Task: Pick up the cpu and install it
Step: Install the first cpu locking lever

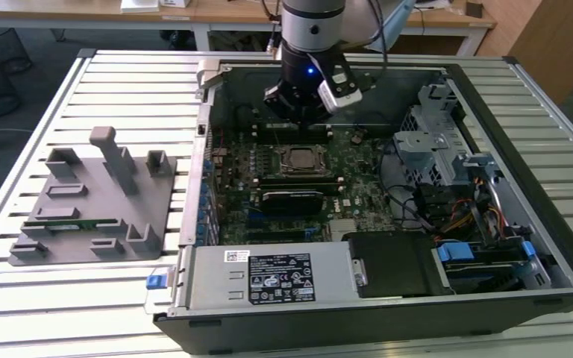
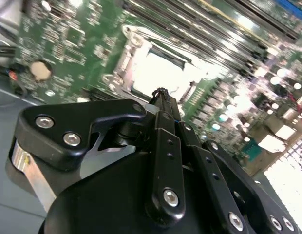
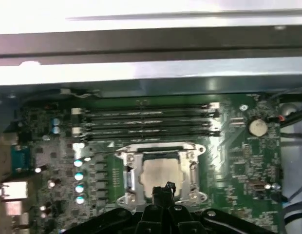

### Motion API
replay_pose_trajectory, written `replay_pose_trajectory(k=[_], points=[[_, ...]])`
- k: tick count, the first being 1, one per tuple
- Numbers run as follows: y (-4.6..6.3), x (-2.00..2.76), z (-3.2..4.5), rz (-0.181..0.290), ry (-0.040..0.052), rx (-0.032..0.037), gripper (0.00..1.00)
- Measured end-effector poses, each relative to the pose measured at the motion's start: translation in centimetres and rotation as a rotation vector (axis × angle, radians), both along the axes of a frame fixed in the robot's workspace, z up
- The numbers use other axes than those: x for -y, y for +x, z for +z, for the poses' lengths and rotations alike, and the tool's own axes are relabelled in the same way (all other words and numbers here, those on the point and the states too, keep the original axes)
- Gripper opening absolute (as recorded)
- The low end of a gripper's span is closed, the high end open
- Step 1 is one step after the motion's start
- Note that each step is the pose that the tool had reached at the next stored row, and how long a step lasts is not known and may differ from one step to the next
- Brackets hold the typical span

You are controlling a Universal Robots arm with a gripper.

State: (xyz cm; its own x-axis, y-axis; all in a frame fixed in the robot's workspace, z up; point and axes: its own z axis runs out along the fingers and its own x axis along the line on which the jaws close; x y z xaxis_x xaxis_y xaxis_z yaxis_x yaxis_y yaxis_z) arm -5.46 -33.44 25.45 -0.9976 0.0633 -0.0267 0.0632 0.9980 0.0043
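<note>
The cpu [image 1: 298,158], a silver square chip, lies inside the metal-framed socket [image 1: 280,168] on the green motherboard of the open computer case. It also shows in both wrist views, as a pale square in the socket frame [image 3: 163,171] [image 2: 158,73]. My gripper [image 1: 297,121] hangs inside the case just behind the socket, over the memory slots, above the board and apart from the cpu. Its black fingers meet at one tip in both wrist views [image 3: 163,188] [image 2: 161,93], shut with nothing between them.
A grey fixture block [image 1: 98,201] with a green memory stick [image 1: 75,222] sits on the slatted table at the exterior view's left. Inside the case are the power supply [image 1: 266,277], a drive cage [image 1: 436,142], cables [image 1: 456,216], and memory slots [image 3: 151,122].
</note>
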Motion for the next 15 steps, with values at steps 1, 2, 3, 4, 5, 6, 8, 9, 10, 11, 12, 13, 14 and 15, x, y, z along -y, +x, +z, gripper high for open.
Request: replay_pose_trajectory(k=[1,2,3,4,5,6,8,9,10,11,12,13,14,15], points=[[-0.5,0.0,-0.01,0.0,0.0,0.0,0.11],[-0.9,-0.01,-0.02,0.0,0.0,0.0,0.11],[-1.3,-0.01,-0.04,0.0,0.0001,0.0001,0.11],[-1.6,-0.01,-0.04,0.0,0.0,0.0001,0.11],[-1.9,-0.01,-0.06,0.0,0.0001,0.0001,0.11],[-2.2,-0.02,-0.06,0.0,0.0001,0.0,0.11],[-2.7,-0.05,-0.07,0.0,0.0001,0.0001,0.11],[-3.0,-0.06,-0.08,0.0,0.0001,0.0001,0.11],[-3.3,-0.06,-0.08,0.0,0.0001,0.0,0.11],[-3.6,-0.06,-0.09,0.0,0.0001,0.0,0.11],[-3.8,-0.07,-0.1,0.0,0.0001,0.0001,0.11],[-4.0,-0.07,-0.1,0.0,0.0001,0.0001,0.11],[-4.2,-0.09,-0.12,0.0,0.0002,0.0002,0.11],[-4.3,-0.12,-0.12,0.0,0.0002,0.0002,0.11]])
